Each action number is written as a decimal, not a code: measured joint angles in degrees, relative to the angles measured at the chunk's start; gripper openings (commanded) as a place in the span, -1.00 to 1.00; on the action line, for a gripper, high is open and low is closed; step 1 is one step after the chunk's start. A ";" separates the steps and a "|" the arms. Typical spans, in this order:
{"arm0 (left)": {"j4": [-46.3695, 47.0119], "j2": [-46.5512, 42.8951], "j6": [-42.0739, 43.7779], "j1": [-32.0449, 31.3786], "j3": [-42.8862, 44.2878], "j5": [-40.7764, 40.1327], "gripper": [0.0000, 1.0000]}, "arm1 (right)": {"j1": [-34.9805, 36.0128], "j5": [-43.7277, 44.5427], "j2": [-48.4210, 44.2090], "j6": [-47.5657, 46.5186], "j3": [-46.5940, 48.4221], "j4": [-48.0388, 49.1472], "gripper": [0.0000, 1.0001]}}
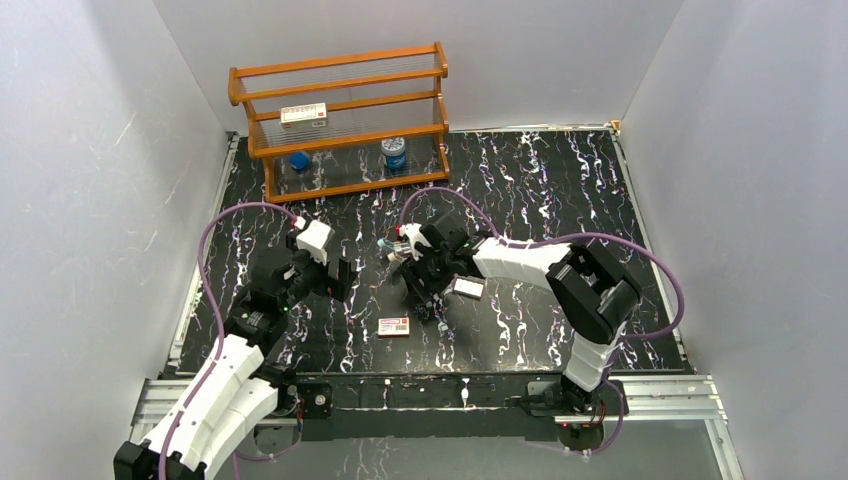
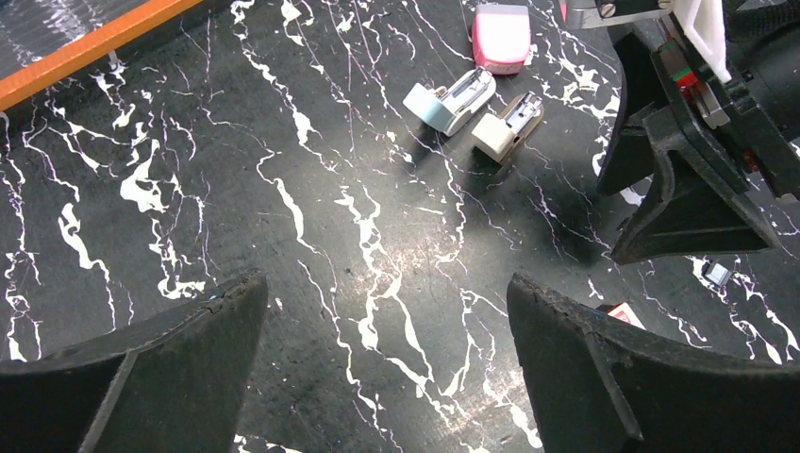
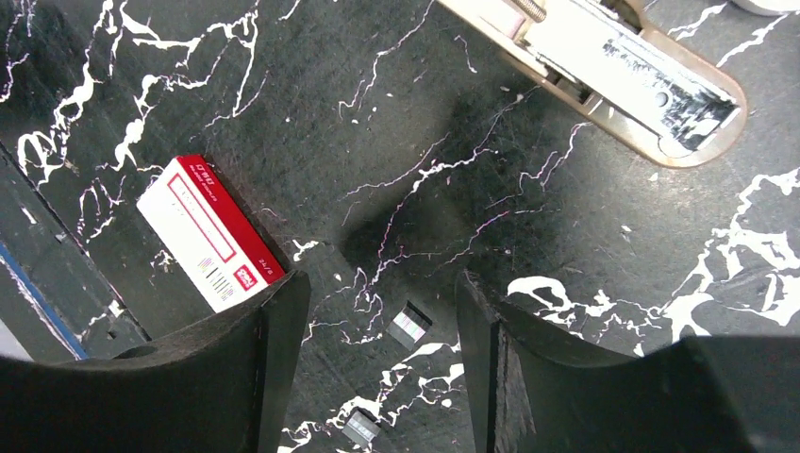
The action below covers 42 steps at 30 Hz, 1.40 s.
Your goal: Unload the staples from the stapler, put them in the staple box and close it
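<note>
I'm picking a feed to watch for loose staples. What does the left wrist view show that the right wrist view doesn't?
Left wrist only: the teal stapler, a pink block, the orange edge of the rack. Right wrist only: the whole face of the red-and-white box and two short staple strips seen clearly. Both: the black marbled table, a corner of that box, probably the same cream stapler; a grey speck in the left wrist view may be one strip.

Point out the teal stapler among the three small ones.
The teal-blue stapler, leftmost in the left wrist view, beside the cream stapler and below the pink stapler.
</note>
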 measured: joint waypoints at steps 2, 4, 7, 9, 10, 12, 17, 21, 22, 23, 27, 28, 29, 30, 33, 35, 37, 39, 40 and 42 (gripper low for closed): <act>-0.07 0.46 0.00 0.00 0.00 -0.02 0.89 | 0.00 -0.35 0.68 0.20 0.44 -0.35 0.32; -0.26 0.83 -0.02 0.00 0.04 -0.07 0.90 | 0.00 -0.35 0.92 0.50 0.46 -1.09 0.31; -0.37 0.92 -0.04 0.00 0.07 -0.15 0.90 | 0.00 -0.37 0.92 0.92 0.46 -1.73 0.25; -0.37 0.92 -0.07 0.00 0.07 -0.22 0.90 | 0.00 -0.72 0.92 1.03 0.44 -2.01 0.24; -0.39 0.92 -0.07 0.00 0.07 -0.22 0.90 | 0.00 -1.01 0.92 1.03 0.42 -2.23 0.24; -0.39 0.92 -0.07 0.00 0.07 -0.22 0.90 | -0.02 -1.97 0.90 1.07 0.13 -2.40 0.24; -0.39 1.40 -0.04 0.00 0.09 -0.07 0.90 | 0.02 -3.58 0.13 1.38 -1.11 -2.32 0.23; -0.42 2.16 -0.04 0.00 0.15 0.09 0.90 | 0.28 -3.61 -0.98 2.45 -2.40 -2.49 0.23; -0.42 2.23 -0.04 0.00 0.15 0.17 0.90 | 0.39 -3.56 -1.11 2.60 -2.56 -2.58 0.23; -0.42 2.27 -0.04 0.00 0.15 0.31 0.90 | 0.59 -3.39 -1.18 2.71 -2.56 -2.78 0.23; -0.44 2.64 -0.04 0.00 0.42 0.72 0.90 | 1.73 -2.12 -1.33 3.04 -2.56 -2.99 0.23; -0.42 2.75 -0.04 0.00 0.52 0.81 0.90 | 2.12 -1.40 -1.40 3.08 -2.56 -3.06 0.22; -0.46 2.78 -0.07 0.00 0.59 0.85 0.90 | 2.58 -0.42 -1.44 3.26 -2.51 -3.21 0.22; -0.44 2.84 -0.07 0.00 0.70 0.90 0.90 | 3.06 0.79 -1.44 3.43 -2.32 -3.50 0.22; -0.42 3.04 -0.07 0.00 0.83 1.09 0.90 | 4.76 4.76 -1.44 4.15 -1.57 -4.63 0.22; -0.42 3.34 -0.07 0.00 0.85 1.22 0.90 | 5.84 7.65 -1.42 4.52 -1.22 -5.20 0.21; -0.44 3.65 -0.07 0.00 0.85 1.31 0.90 | 6.84 9.94 -1.42 4.76 -1.01 -5.62 0.20; -0.44 3.78 -0.07 0.00 0.85 1.44 0.90 | 7.52 11.45 -1.42 4.96 -0.96 -5.79 0.18; -0.44 3.78 -0.07 0.00 0.85 1.51 0.90 | 7.85 12.22 -1.42 5.07 -0.96 -5.81 0.18; -0.44 3.82 -0.07 0.00 0.85 1.62 0.90 | 8.39 13.66 -1.42 5.18 -0.96 -5.90 0.16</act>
